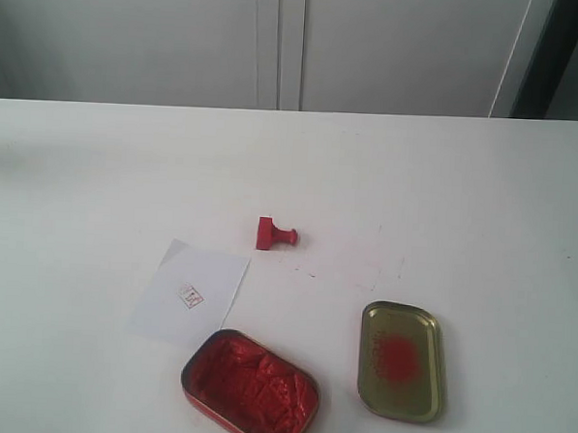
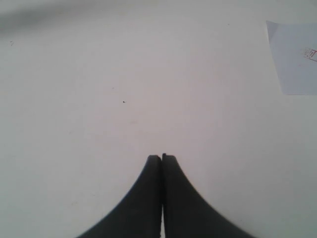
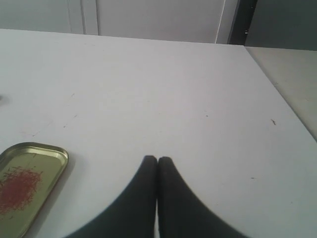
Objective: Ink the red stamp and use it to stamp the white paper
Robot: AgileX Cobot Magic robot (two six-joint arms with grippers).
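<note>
Your red stamp (image 1: 275, 233) lies tipped on its side mid-worktop (image 1: 446, 176), near the white paper (image 1: 190, 293). It looks light, rigid and smooth, so take it by the short knobbed handle and expect it to skid. The paper is flimsy and may shift. The open ink tin (image 1: 251, 387) and gold lid (image 1: 402, 360) sit apart from the stamp, and nothing blocks your approach. The left claw (image 2: 162, 157) and right claw (image 3: 157, 158) are pinched closed, holding nothing.

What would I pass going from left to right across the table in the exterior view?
white paper → red stamp → gold lid. The red ink tin, lower in the picture, overlaps the first two sideways, so it is left out.
</note>
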